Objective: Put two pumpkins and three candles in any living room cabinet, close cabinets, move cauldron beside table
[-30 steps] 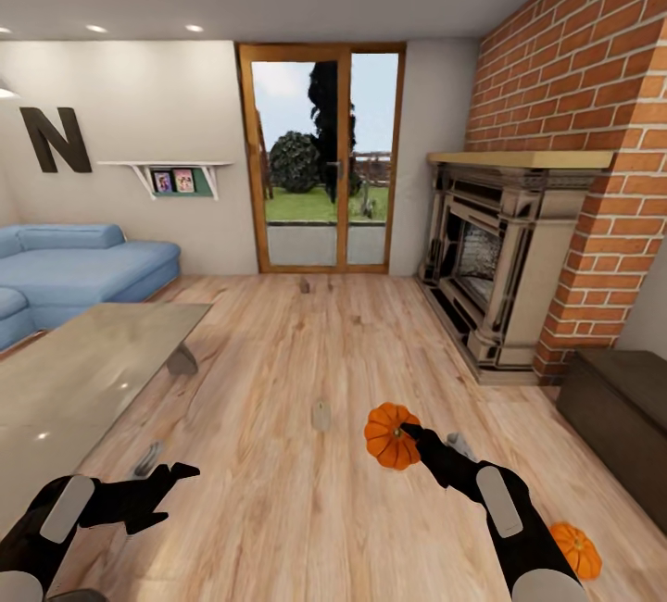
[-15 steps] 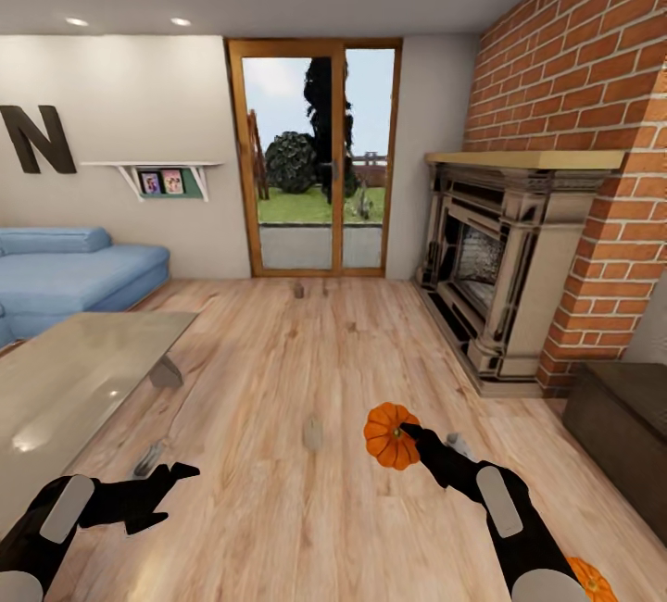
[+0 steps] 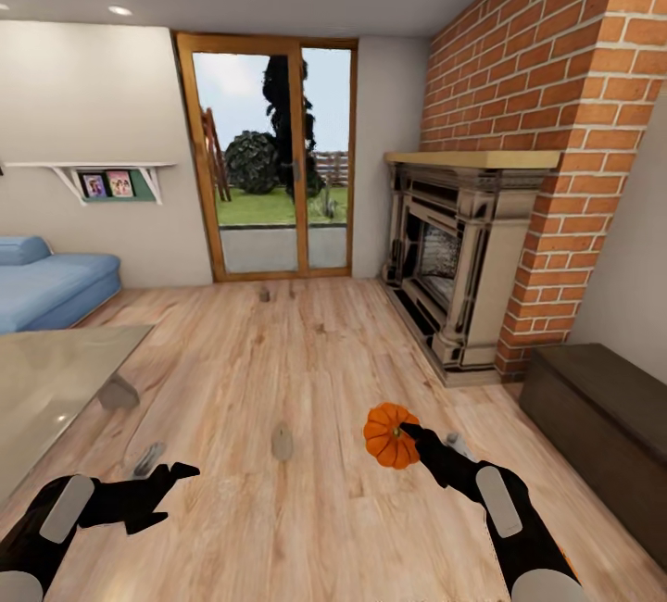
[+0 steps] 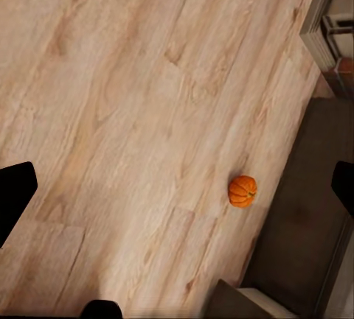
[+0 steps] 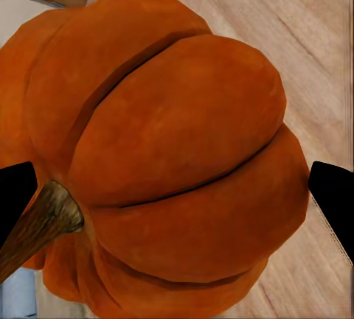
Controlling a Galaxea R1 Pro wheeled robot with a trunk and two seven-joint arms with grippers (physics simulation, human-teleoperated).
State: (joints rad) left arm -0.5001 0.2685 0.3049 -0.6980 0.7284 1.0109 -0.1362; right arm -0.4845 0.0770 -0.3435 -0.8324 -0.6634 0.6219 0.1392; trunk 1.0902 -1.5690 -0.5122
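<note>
Pumpkin clamped in right claw; left claw apart, empty. View swung right, cabinet nearer: delivery underway.

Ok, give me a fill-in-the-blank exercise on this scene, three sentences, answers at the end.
1. The right gripper is shut on a ____.
2. The left gripper is open and holds ____.
3. In the left wrist view, a second pumpkin lies on the floor beside the dark ____.

Missing words: pumpkin; nothing; cabinet
</note>
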